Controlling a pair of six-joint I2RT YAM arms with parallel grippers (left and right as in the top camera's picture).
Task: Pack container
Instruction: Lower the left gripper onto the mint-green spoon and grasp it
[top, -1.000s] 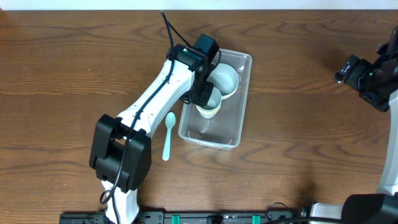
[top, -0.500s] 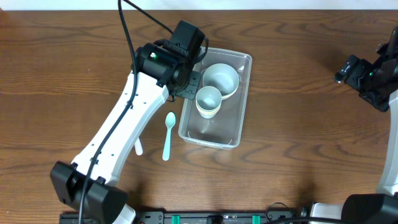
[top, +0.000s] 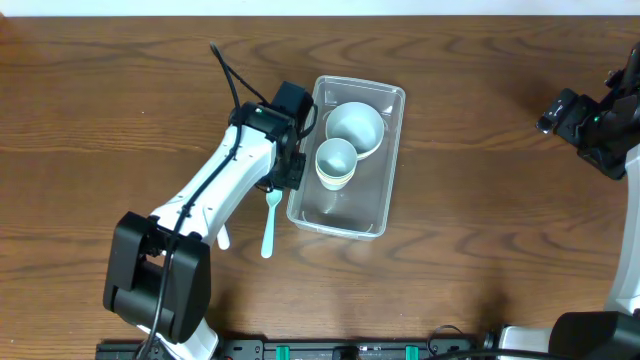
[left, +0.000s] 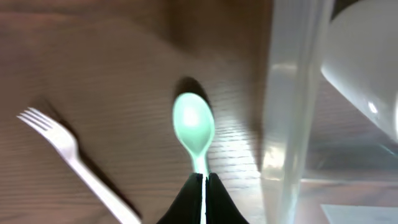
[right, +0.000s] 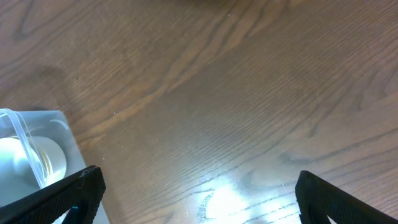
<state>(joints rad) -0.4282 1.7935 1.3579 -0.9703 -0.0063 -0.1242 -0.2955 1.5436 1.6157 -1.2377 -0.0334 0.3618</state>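
The clear rectangular container (top: 342, 212) stands mid-table and holds a white bowl (top: 355, 127) and a white cup (top: 336, 163). A mint green spoon (top: 268, 225) lies on the table just left of it. My left gripper (top: 290, 172) is shut and sits over the spoon's bowl end, beside the container's left wall. In the left wrist view the fingertips (left: 204, 180) are pressed together over the spoon's (left: 194, 127) handle, with the container wall (left: 289, 124) to the right. My right gripper (top: 585, 125) is open and empty at the far right.
A white fork (top: 223, 238) lies left of the spoon, partly under my left arm; it also shows in the left wrist view (left: 68, 149). The right wrist view shows bare wood between the open fingers (right: 199, 193) and a container corner (right: 18, 124) at left.
My left gripper left the cup in the container, drew back over the left rim and came down over the spoon. The spoon and the right arm have not moved.
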